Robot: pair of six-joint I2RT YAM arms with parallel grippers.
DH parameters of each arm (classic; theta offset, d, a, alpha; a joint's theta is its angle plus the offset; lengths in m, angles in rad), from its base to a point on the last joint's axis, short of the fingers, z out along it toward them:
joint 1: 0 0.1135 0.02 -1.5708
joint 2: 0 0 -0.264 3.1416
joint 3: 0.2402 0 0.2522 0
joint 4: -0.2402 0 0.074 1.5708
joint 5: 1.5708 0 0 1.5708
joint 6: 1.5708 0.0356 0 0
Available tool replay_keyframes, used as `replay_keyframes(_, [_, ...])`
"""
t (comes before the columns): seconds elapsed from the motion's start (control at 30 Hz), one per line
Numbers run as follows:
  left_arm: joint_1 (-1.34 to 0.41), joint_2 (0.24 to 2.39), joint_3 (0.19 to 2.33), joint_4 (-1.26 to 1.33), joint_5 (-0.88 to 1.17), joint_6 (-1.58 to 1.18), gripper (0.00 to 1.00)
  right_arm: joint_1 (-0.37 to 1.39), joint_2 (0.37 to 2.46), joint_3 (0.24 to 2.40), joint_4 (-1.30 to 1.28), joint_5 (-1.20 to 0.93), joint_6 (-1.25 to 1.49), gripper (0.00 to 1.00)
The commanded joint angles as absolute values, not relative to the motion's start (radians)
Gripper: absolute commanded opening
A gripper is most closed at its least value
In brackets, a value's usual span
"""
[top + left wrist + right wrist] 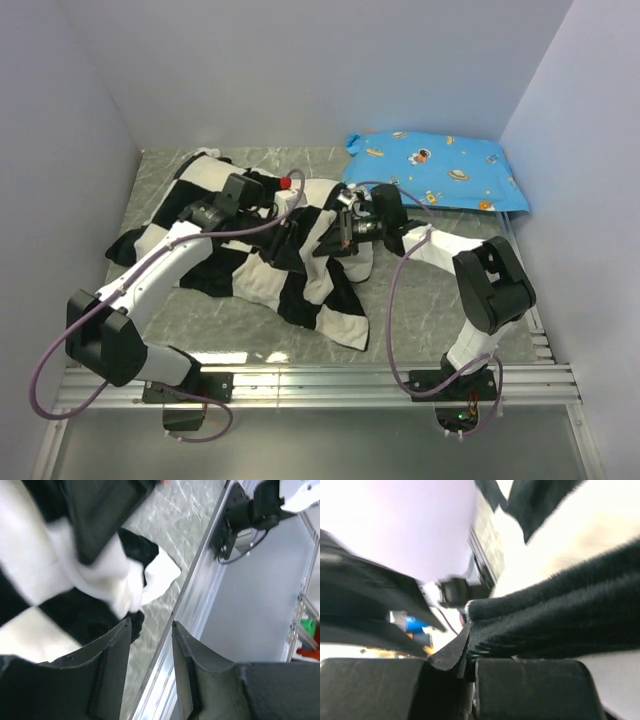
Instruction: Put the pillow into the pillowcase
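The black and white checked pillowcase (250,255) lies crumpled across the middle and left of the table. The cream pillow shows in no view. My right gripper (343,228) is over the pillowcase's right part. In the right wrist view it (470,647) is shut on a black fold of the pillowcase (560,630). My left gripper (283,222) hovers over the upper middle of the pillowcase. In the left wrist view it (151,625) is open with nothing between the fingers, and the pillowcase (60,590) lies just to its left.
A blue cartoon-print pillow (435,170) lies at the back right against the wall. White walls close in the left, back and right sides. A metal rail (330,380) runs along the near edge by the arm bases.
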State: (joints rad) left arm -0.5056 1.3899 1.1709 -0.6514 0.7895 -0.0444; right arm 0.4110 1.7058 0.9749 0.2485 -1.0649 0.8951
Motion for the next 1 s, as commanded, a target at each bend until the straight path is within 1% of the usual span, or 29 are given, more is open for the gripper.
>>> replay_keyframes(0.0, [-0.437, 1.400, 1.267, -0.936, 0.859, 0.164, 0.44, 0.486, 1.727, 0.959, 0.141, -1.081, 0.735, 0.00])
replay_keyframes(0.03, [-0.414, 1.408, 1.281, -0.927, 0.854, 0.157, 0.44, 0.494, 1.730, 0.972, 0.112, -1.086, 0.707, 0.00])
replay_keyframes(0.07, [-0.378, 1.432, 1.307, -0.908, 0.838, 0.122, 0.44, 0.494, 1.726, 0.992, 0.006, -1.094, 0.615, 0.15])
replay_keyframes(0.13, [-0.350, 1.460, 1.328, -0.827, 0.827, 0.074, 0.44, 0.474, 1.701, 1.070, -0.179, -1.079, 0.476, 0.26])
replay_keyframes(0.17, [-0.342, 1.486, 1.351, -0.804, 0.810, 0.048, 0.45, 0.430, 1.691, 1.097, -0.340, -1.062, 0.357, 0.44])
replay_keyframes(0.2, [-0.342, 1.499, 1.359, -0.748, 0.799, 0.038, 0.45, 0.401, 1.660, 1.120, -0.407, -1.058, 0.312, 0.51])
replay_keyframes(0.23, [-0.342, 1.512, 1.371, -0.727, 0.789, 0.038, 0.49, 0.358, 1.643, 1.156, -0.463, -1.061, 0.278, 0.57])
replay_keyframes(0.27, [-0.345, 1.543, 1.393, -0.700, 0.760, 0.029, 0.56, 0.281, 1.626, 1.172, -0.541, -1.043, 0.228, 0.65])
replay_keyframes(0.3, [-0.348, 1.561, 1.405, -0.677, 0.737, 0.023, 0.59, 0.237, 1.602, 1.193, -0.582, -1.025, 0.206, 0.66])
replay_keyframes(0.33, [-0.351, 1.581, 1.435, -0.646, 0.721, 0.023, 0.59, 0.201, 1.591, 1.234, -0.644, -1.006, 0.174, 0.66])
replay_keyframes(0.37, [-0.363, 1.626, 1.453, -0.632, 0.710, 0.021, 0.69, 0.172, 1.589, 1.256, -0.664, -0.979, 0.161, 0.65])
replay_keyframes(0.4, [-0.379, 1.650, 1.472, -0.617, 0.639, 0.017, 0.70, 0.125, 1.589, 1.275, -0.675, -0.898, 0.161, 0.64])
replay_keyframes(0.47, [-0.415, 1.716, 1.529, -0.577, 0.573, 0.006, 0.70, 0.109, 1.606, 1.310, -0.658, -0.812, 0.166, 0.58])
replay_keyframes(0.5, [-0.429, 1.736, 1.543, -0.548, 0.481, -0.027, 0.70, 0.109, 1.638, 1.322, -0.649, -0.743, 0.175, 0.57])
replay_keyframes(0.57, [-0.468, 1.799, 1.592, -0.505, 0.399, -0.049, 0.70, 0.110, 1.683, 1.344, -0.586, -0.715, 0.233, 0.55])
replay_keyframes(0.6, [-0.483, 1.824, 1.612, -0.500, 0.306, -0.049, 0.69, 0.113, 1.737, 1.368, -0.568, -0.715, 0.259, 0.55])
replay_keyframes(0.63, [-0.517, 1.850, 1.662, -0.500, 0.263, -0.045, 0.68, 0.115, 1.768, 1.390, -0.543, -0.719, 0.294, 0.55])
replay_keyframes(0.67, [-0.528, 1.902, 1.689, -0.518, 0.232, -0.041, 0.65, 0.120, 1.799, 1.411, -0.537, -0.727, 0.316, 0.55])
replay_keyframes(0.7, [-0.532, 1.922, 1.709, -0.520, 0.213, -0.051, 0.64, 0.124, 1.849, 1.428, -0.525, -0.745, 0.339, 0.56])
replay_keyframes(0.87, [-0.535, 2.003, 1.761, -0.499, 0.216, -0.112, 0.64, 0.186, 1.931, 1.497, -0.457, -0.775, 0.416, 0.61])
replay_keyframes(0.97, [-0.537, 2.038, 1.789, -0.499, 0.241, -0.127, 0.65, 0.225, 1.976, 1.509, -0.436, -0.778, 0.433, 0.60])
